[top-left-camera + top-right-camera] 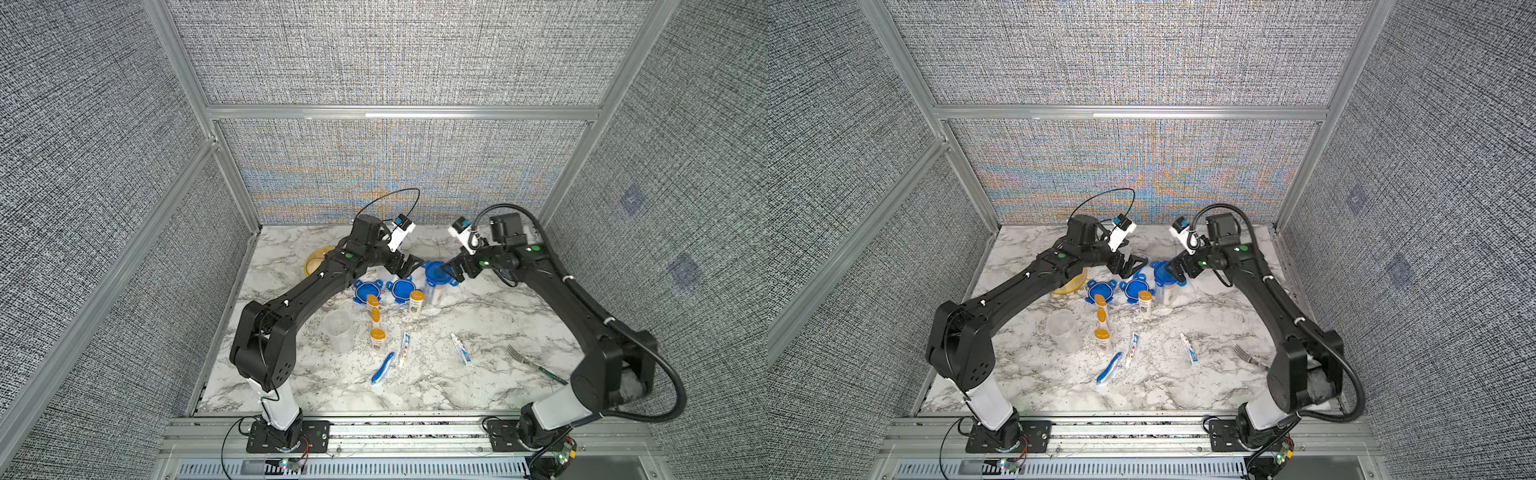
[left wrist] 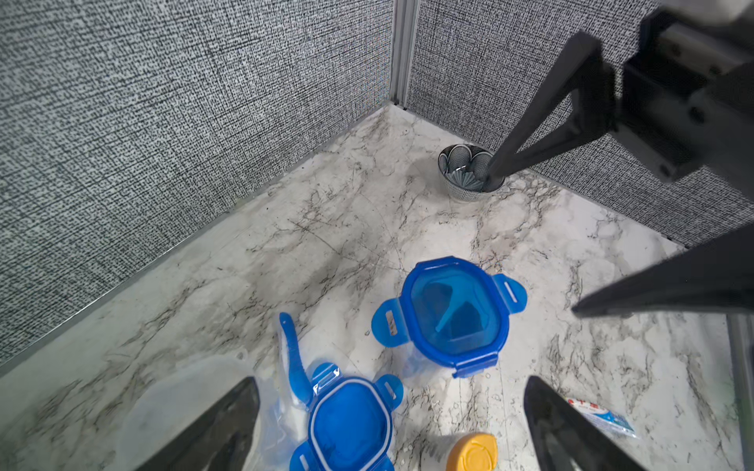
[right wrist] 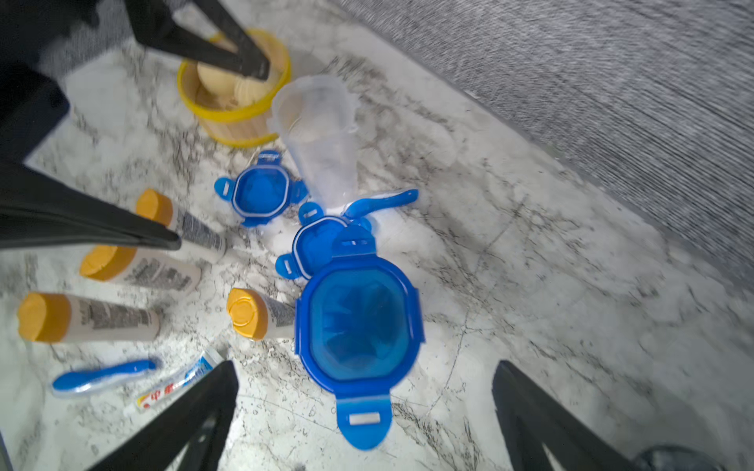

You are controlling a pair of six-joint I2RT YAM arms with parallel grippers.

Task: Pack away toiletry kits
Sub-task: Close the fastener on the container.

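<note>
Meanwhile, both claws hang spread over the far half of the marble tabletop (image 1: pixel 478 386), and neither holds anything. The right claw (image 3: pixel 363 365), fingers wide apart, sits just above the lidded jar (image 1: pixel 435 277), a clear plastic jar with its blue clip lid in place. This jar stands between the two claws. The wrist views show some of the lid's tabs sticking outward rather than folded down. No finger touches the lid.

The left claw (image 2: pixel 391 383), equally wide, hovers beside that jar and above a loose blue lid (image 1: pixel 402 289) lying flat. A second loose lid (image 1: pixel 368 291) lies just past it, on the side away from the right claw. A wrapped folding toothbrush (image 2: pixel 290 350) lies against the nearer lid, with an open clear jar (image 3: pixel 322 134) just beyond it.

Back from the claws toward the arm bases is a cluster of orange-capped bottles (image 3: pixel 138 271), one of them just beside the lidded jar. Another empty jar (image 1: pixel 338 330), a toothpaste tube (image 1: pixel 404 349), a second tube (image 1: pixel 461 349) and a blue toothbrush (image 1: pixel 383 368) lie apart from one another there.

A fork (image 1: pixel 530 360) rests under the right arm. A yellow bamboo steamer (image 1: pixel 313 259) shows behind the left arm. A dark patterned bowl (image 2: pixel 469 175) sits in the corner beyond the right claw.
</note>
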